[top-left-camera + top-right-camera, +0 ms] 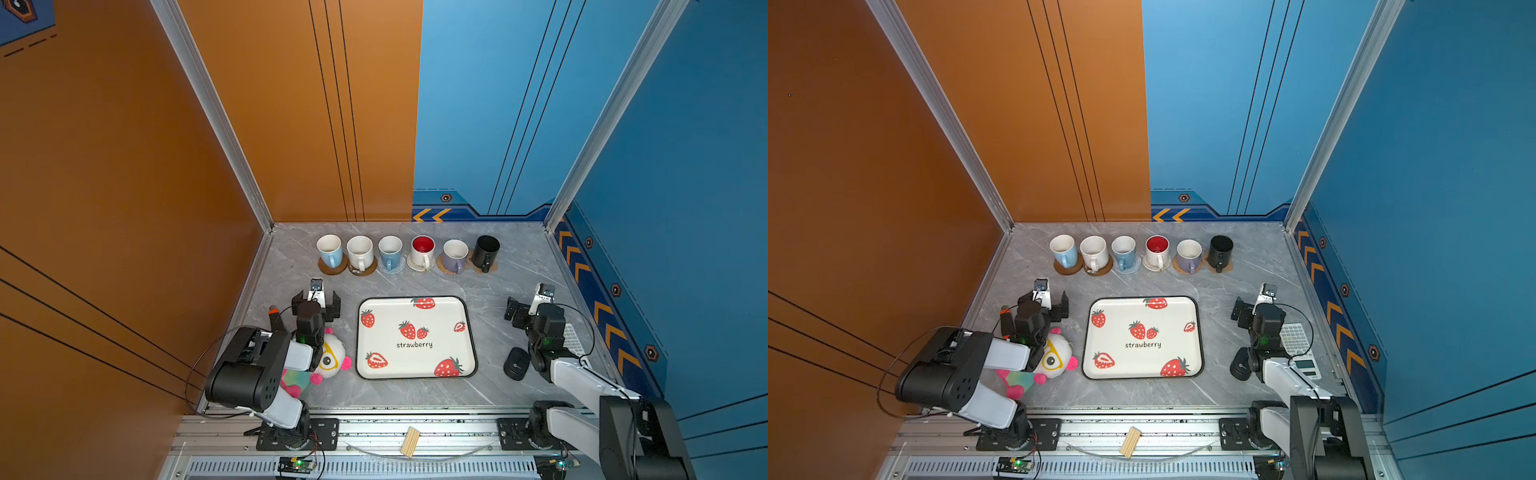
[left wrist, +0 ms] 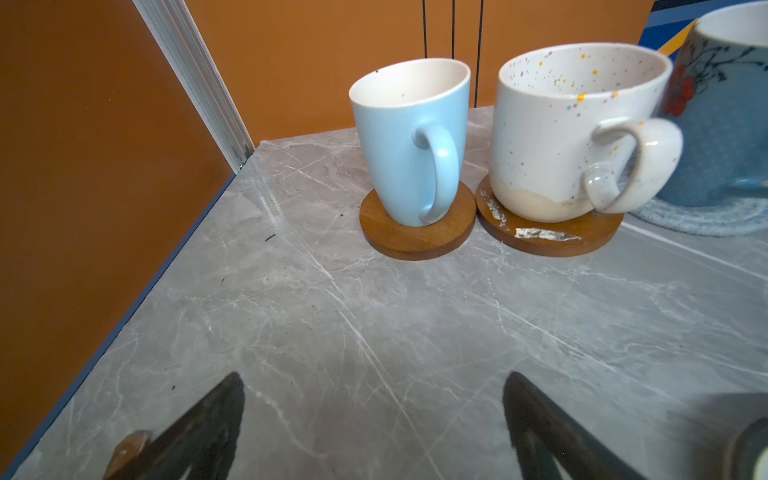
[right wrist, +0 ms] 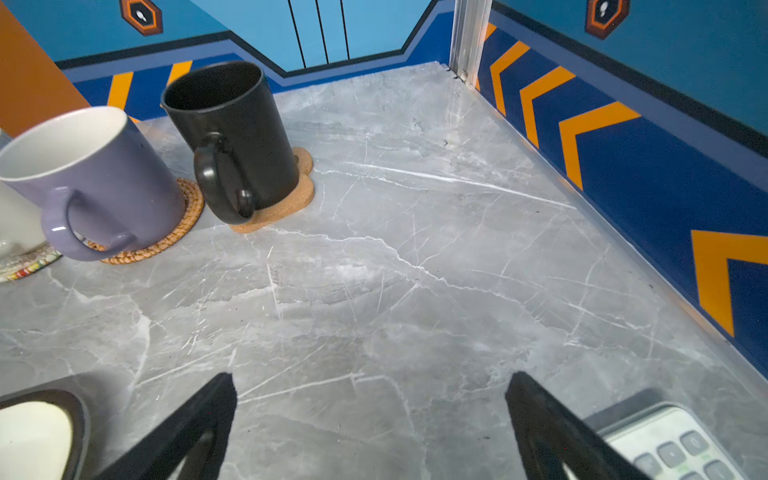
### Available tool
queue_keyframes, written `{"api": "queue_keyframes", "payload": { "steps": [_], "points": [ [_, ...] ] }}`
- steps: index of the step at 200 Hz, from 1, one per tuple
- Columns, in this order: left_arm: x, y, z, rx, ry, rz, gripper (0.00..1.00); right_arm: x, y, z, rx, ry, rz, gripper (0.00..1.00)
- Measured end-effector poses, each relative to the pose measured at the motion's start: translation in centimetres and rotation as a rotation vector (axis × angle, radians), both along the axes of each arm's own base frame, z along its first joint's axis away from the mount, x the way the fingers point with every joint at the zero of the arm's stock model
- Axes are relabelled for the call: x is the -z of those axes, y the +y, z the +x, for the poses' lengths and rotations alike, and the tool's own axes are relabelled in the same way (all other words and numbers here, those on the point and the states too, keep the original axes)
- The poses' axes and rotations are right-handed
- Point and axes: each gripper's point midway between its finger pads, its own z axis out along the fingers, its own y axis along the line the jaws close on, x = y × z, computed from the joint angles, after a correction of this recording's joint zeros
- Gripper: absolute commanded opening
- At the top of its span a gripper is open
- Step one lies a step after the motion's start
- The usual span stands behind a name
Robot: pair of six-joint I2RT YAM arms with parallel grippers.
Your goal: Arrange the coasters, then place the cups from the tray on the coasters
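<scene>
The left wrist view is showing what the top views are too distant to give: a red flower and dark twigs printed on the second light blue mug (image 2: 723,124), and white scuffs on the brown disc coaster (image 2: 548,237) under the speckled mug (image 2: 573,133). The right wrist view is showing the lobed paw outline of the cork coaster (image 3: 286,203) under the black mug (image 3: 232,137) and the coiled rattan coaster (image 3: 166,237) under the lavender mug (image 3: 91,178). In both top views six mugs are standing upright in a row along the back wall, each on its own coaster, from the plain light blue mug (image 1: 330,250) on the left, past the red-lined white mug (image 1: 423,249), to the black one. The strawberry tray (image 1: 386,316) is lying mid-table between the arms. A plush toy (image 1: 332,361) is lying partly under the left arm, a black mouse-shaped object (image 1: 516,363) is sitting just beside the right arm, and a calculator (image 1: 1296,340) is lying partly hidden behind that arm. The left gripper (image 1: 316,305) is hanging with jaws spread wide, holding nothing, near the plain blue and speckled mugs but apart from them. The right gripper (image 1: 514,309) is likewise gaping wide and holding nothing, short of the black mug.
</scene>
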Motion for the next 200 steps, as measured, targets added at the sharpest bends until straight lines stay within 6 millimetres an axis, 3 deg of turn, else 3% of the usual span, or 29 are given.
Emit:
{"api": "queue_keyframes", "payload": {
  "steps": [90, 200],
  "points": [
    [-1.3, 0.8, 1.2, -0.056, -0.028, -0.009, 0.98, -0.9, 2.1, 5.1, -0.155, -0.022, -0.025, 1.00],
    [-0.8, 1.9, 1.0, -0.118, -0.006, -0.009, 0.98, -1.2, 3.4, 6.2, -0.256, -0.043, 0.006, 1.00]
  ]
}}
